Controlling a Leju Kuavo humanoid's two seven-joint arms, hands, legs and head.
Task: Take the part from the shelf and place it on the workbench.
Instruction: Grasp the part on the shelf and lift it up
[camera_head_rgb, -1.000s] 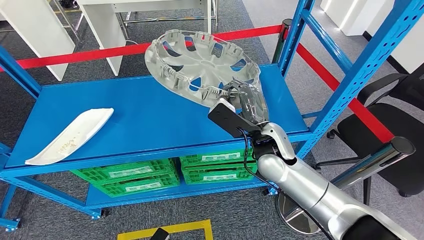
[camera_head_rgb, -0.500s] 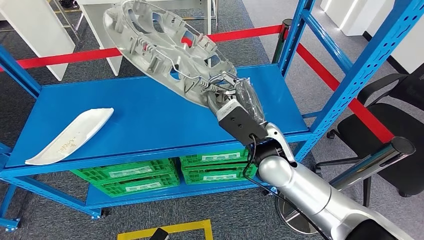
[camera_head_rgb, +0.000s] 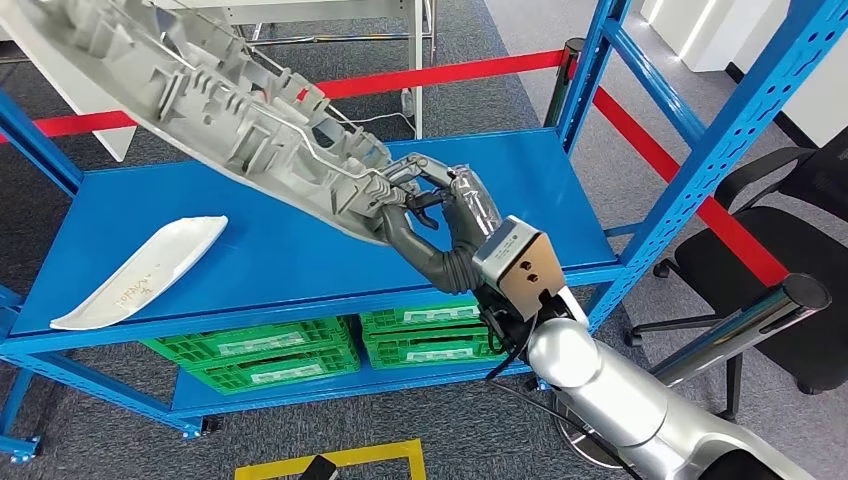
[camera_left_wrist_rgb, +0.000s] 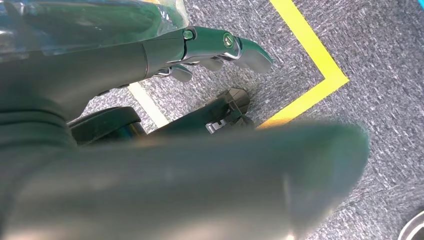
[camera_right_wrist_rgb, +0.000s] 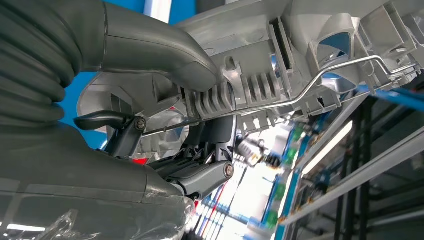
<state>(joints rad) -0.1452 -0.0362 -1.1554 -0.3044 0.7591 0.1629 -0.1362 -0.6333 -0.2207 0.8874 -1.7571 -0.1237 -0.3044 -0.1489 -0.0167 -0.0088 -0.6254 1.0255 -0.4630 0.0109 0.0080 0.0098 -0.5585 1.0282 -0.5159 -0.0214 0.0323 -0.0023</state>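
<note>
One right hand (camera_head_rgb: 432, 222) grips the part's (camera_head_rgb: 215, 110) rim.

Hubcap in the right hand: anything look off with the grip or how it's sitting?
The hubcap is steeply tilted, clear of the shelf, and the right hand grips only its rim edge. No visible damage.

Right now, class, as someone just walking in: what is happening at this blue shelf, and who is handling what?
The robot's right hand grips the rim of a large grey plastic wheel cover, holding it tilted in the air above the blue metal shelf. A white curved plastic part lies on the shelf board, untouched. The left hand hangs over grey carpet with yellow floor tape, holding nothing. The cover is not yet on a workbench.
</note>
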